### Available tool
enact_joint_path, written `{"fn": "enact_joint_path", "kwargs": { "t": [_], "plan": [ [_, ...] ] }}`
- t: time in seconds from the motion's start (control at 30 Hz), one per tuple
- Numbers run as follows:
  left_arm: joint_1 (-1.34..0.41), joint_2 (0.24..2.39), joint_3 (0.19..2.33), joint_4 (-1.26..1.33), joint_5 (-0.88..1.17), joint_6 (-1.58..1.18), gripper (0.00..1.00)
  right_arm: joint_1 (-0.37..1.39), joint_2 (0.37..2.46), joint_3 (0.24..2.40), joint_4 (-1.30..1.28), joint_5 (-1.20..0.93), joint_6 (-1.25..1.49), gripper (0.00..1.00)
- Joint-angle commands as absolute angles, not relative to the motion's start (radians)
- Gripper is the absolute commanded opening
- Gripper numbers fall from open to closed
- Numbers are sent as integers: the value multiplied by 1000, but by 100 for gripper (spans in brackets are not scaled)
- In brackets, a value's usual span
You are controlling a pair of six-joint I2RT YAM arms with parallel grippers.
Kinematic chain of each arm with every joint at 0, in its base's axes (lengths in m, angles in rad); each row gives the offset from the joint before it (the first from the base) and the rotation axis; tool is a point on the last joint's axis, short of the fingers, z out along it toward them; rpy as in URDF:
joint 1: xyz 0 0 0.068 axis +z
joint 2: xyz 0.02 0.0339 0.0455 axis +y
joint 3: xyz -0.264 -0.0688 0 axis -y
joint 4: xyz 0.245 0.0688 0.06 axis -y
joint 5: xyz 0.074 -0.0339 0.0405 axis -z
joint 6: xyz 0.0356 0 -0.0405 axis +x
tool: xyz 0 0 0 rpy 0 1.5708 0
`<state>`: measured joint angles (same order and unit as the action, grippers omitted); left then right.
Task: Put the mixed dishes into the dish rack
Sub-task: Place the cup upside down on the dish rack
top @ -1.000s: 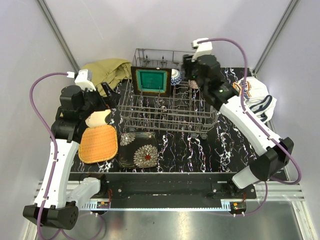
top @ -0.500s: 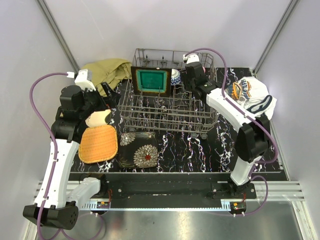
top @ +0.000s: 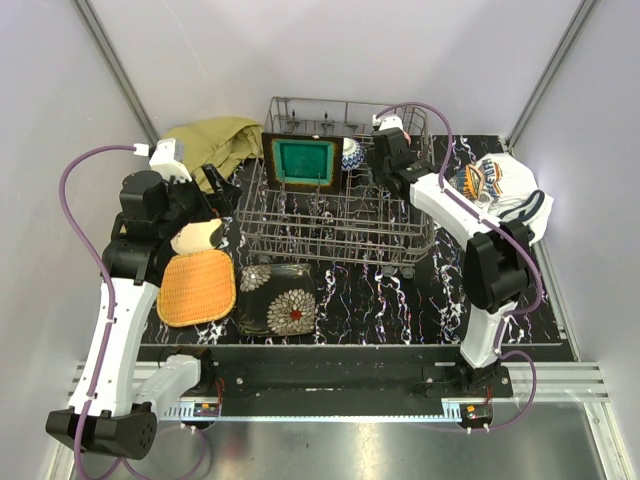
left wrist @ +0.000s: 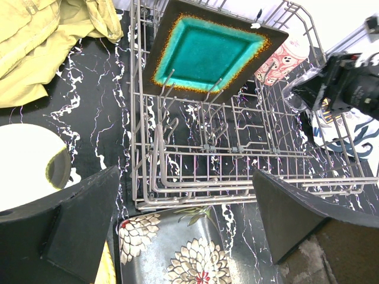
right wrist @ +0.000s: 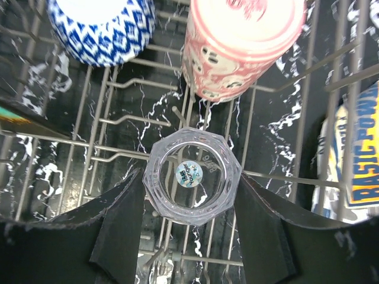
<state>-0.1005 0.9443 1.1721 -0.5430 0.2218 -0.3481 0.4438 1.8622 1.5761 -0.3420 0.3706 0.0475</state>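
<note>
While right gripper (right wrist: 190,204) grips clear glass (right wrist: 192,177) between both pads, low over dish rack (top: 330,236) wires, just beside pink cup (right wrist: 237,47): lower straight, avoid cup and tines, seat fully, then release. Left gripper (left wrist: 186,210) spread wide, empty, above cream plate (left wrist: 29,160).

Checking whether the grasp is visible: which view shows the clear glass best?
Right wrist view: the clear glass fills the centre, seen end-on, gripped by the right tool over the dish rack wires. Top external hides it behind the right arm; left wrist shows only a faint, unclear shape there.
</note>
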Motion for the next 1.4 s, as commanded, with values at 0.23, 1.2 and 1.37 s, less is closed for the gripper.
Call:
{"fn": "enact_joint_path", "kwargs": {
  "t": [0.23, 1.2, 1.37],
  "plan": [
    [-97, 933, 1177, -509, 222, -336, 99, 417, 1944, 1588, -305, 327, 77, 7],
    [-95, 927, 1151, -514, 222, -342, 99, 371, 1916, 1557, -331, 291, 80, 75],
    [-95, 923, 1152, -514, 224, -345, 99, 365, 1867, 1554, -334, 278, 78, 78]
  ]
}}
